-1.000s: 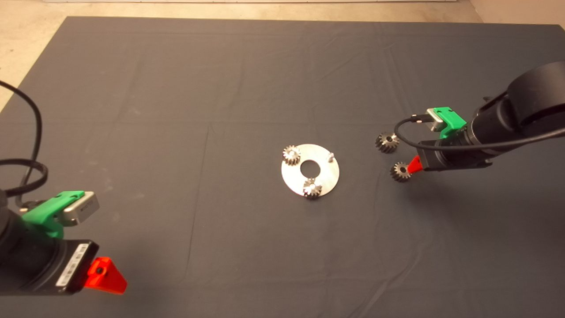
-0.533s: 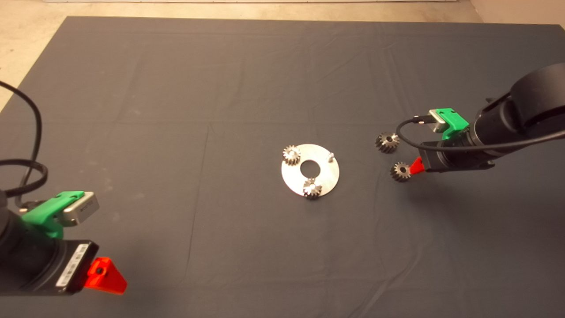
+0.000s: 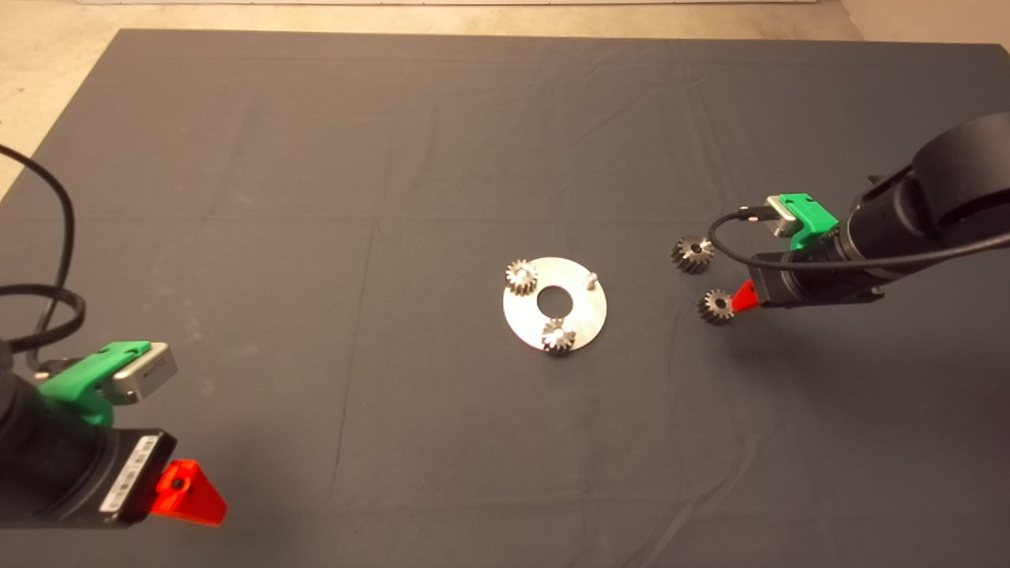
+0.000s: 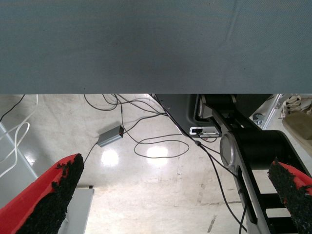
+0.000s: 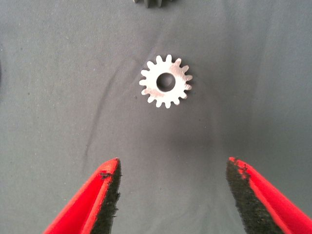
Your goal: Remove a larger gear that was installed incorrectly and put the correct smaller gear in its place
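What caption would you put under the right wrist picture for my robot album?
Open right gripper hovers over the dark mat, lined up with the smaller gear lying flat.

The mat (image 3: 316, 197) is dark matt cloth, creased in soft folds. On it lies a round plate (image 3: 588, 315) of pale brushed metal with a dull sheen. The smaller gear (image 5: 165, 81) is bare steel, its flat face smooth and lightly shiny. The larger gear (image 3: 693, 254) is darker, duller steel. The right gripper (image 5: 173, 195) has smooth red plastic fingers (image 5: 87, 200) faced with rough, crumbly black pads (image 5: 109, 200).
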Robot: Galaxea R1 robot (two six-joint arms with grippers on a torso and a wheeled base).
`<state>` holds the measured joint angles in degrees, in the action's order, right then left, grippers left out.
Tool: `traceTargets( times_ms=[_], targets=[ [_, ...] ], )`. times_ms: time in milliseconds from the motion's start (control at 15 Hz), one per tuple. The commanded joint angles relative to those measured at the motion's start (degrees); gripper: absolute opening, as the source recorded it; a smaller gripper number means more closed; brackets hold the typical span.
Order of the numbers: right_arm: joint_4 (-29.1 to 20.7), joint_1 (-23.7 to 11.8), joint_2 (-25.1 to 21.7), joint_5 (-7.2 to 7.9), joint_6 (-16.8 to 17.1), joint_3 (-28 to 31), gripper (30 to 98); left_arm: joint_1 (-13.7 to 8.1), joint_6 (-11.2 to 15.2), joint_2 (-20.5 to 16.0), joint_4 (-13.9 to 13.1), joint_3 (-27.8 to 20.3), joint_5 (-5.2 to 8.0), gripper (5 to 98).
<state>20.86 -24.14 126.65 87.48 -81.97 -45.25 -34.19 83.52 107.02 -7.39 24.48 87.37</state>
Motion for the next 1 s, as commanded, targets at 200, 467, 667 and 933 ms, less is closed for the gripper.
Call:
traceTargets(
  times_ms=[200,467,667,933],
  targets=[
    [-1.8,-1.3,-0.4,7.52,-0.4,0.7,63.3,-0.6,0.2,-0.3,0.4,-0.8,7.63,98.2],
    [-1.8,-1.3,-0.1,7.52,-0.4,0.5,70.5,-0.6,0.2,-0.3,0.3,-0.9,7.63,98.2],
    [-1.8,-1.3,-0.4,7.52,-0.4,0.5,72.8,-0.6,0.2,-0.3,0.3,-0.9,7.63,98.2],
    [-1.8,-1.1,-0.4,7.52,-0.4,0.2,77.3,-0.6,0.2,-0.2,0.3,-0.8,7.63,98.2]
  ],
)
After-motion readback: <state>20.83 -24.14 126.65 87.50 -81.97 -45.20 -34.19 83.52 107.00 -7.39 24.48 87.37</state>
